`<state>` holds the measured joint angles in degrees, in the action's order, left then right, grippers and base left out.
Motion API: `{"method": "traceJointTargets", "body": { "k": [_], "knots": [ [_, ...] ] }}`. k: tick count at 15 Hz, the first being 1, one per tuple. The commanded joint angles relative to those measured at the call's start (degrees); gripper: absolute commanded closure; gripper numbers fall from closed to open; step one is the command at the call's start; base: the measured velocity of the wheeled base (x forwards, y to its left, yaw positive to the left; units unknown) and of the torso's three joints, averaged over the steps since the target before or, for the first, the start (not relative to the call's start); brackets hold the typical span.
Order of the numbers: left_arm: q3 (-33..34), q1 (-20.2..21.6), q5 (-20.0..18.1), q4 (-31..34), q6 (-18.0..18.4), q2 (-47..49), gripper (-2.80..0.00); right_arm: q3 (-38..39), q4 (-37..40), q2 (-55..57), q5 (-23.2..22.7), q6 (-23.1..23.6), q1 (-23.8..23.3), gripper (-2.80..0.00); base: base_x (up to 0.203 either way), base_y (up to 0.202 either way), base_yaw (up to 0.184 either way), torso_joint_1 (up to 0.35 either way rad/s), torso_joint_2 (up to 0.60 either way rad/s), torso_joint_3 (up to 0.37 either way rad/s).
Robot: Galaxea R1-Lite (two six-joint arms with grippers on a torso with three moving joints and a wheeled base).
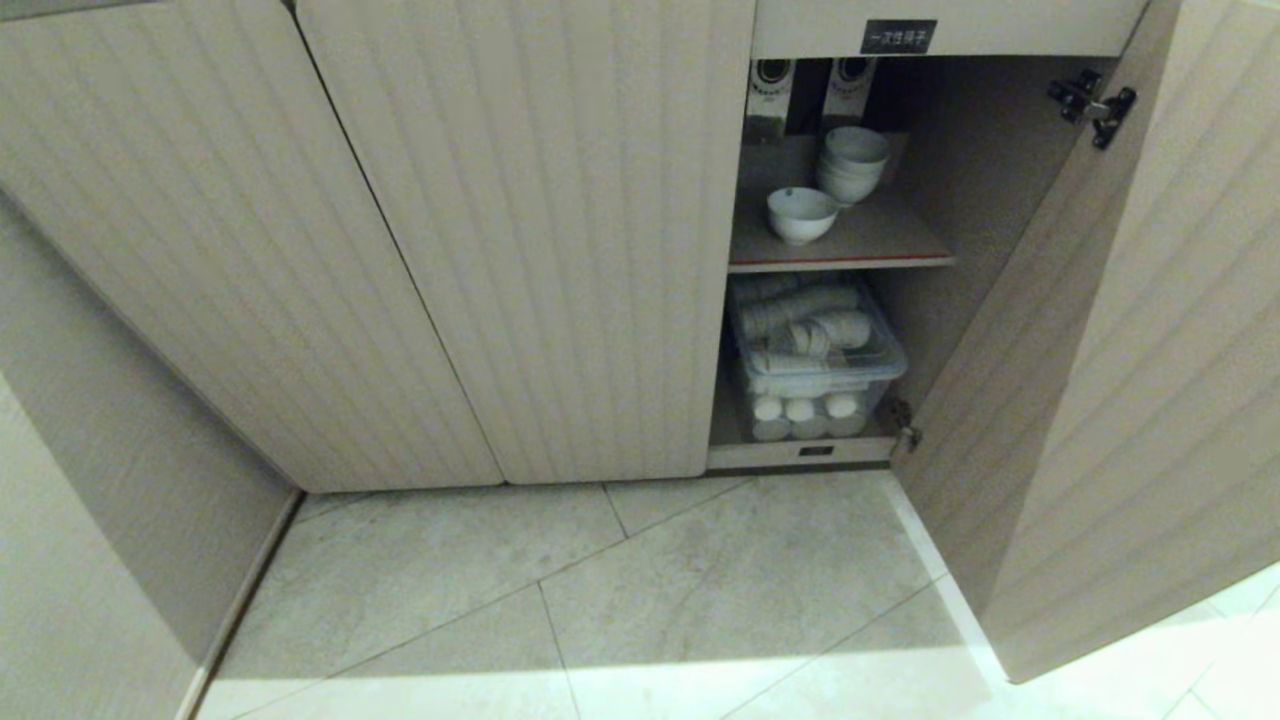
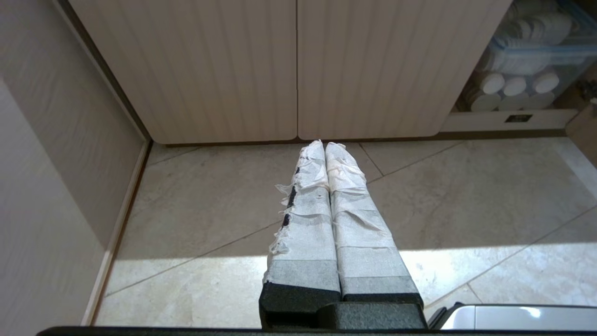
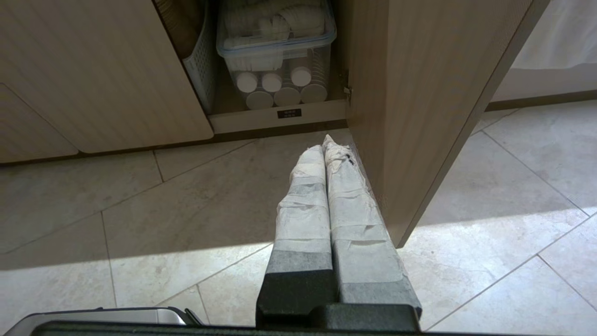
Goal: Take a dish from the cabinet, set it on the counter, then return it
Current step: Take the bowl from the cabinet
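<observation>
Behind the cabinet (image 1: 520, 230) doors, shelves are mostly hiding; dish (image 1: 801, 214) is showing; left tool (image 2: 325, 145) and right tool (image 3: 325, 143) are sitting closed, empty.

Lighting: mixed overall; cabinet (image 1: 520, 230) interior dark, lower plastic bin (image 1: 815, 365) murky. Bright sunlit band across floor tiles (image 1: 620, 690) nearest the robot, hard shadow edge beyond it. Slight glare there. Focus: wrist views sharp; head view soft, doors bowed toward its edges

Stacked white bowls (image 1: 852, 160), clear lidded bin (image 1: 815, 350) of cups, tiled floor (image 1: 640, 590)
</observation>
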<state>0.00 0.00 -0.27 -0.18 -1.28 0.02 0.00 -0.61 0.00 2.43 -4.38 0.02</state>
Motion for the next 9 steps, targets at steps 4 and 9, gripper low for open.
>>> {"method": "traceJointTargets", "body": {
  "k": [4, 9],
  "knots": [
    [0.00, 0.00, 0.00, 0.01, -0.04, -0.02, 0.00, 0.00, 0.00, 0.00, 0.04, -0.02, -0.02, 0.00, 0.000, 0.000, 0.000, 0.000, 0.00, 0.000],
    [0.00, 0.00, 0.00, 0.01, -0.04, -0.02, 0.00, 0.00, 0.00, 0.00, 0.04, -0.02, -0.02, 0.00, 0.000, 0.000, 0.000, 0.000, 0.00, 0.000]
  ]
}}
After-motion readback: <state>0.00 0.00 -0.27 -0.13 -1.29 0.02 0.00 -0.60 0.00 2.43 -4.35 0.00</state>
